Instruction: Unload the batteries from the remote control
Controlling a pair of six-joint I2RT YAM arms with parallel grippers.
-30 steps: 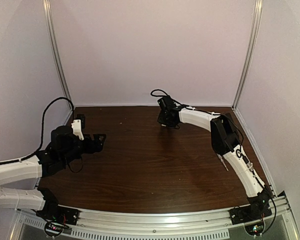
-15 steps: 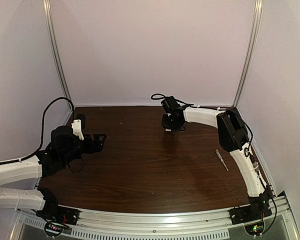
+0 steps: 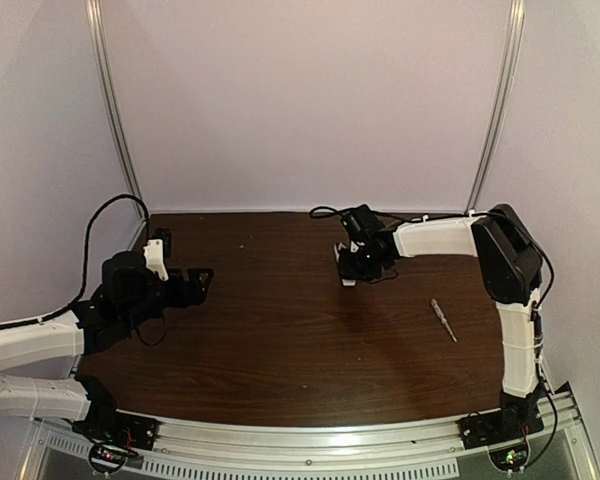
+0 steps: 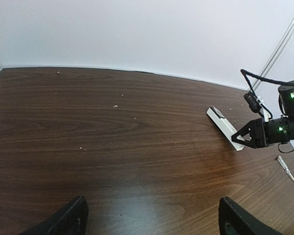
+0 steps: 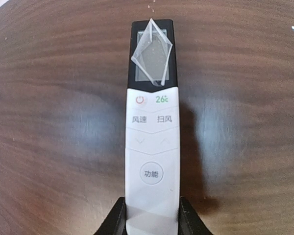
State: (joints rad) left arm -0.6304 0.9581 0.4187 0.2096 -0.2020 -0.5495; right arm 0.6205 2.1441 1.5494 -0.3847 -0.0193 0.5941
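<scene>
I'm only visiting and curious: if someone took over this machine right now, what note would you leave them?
Left claw: open, empty, over the table's left side.
Right claw: closed on one end of the white remote control, buttons up, toward the back of the table.
Screwdriver: loose on the table, right side.
Done: nothing visible; no batteries out, and the remote's back is hidden.
Left: turn it over, open the bay, remove the batteries.

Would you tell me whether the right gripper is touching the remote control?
Touching. The right wrist view shows the right gripper with one finger flush against each long side of the remote control, no gap visible.
</scene>
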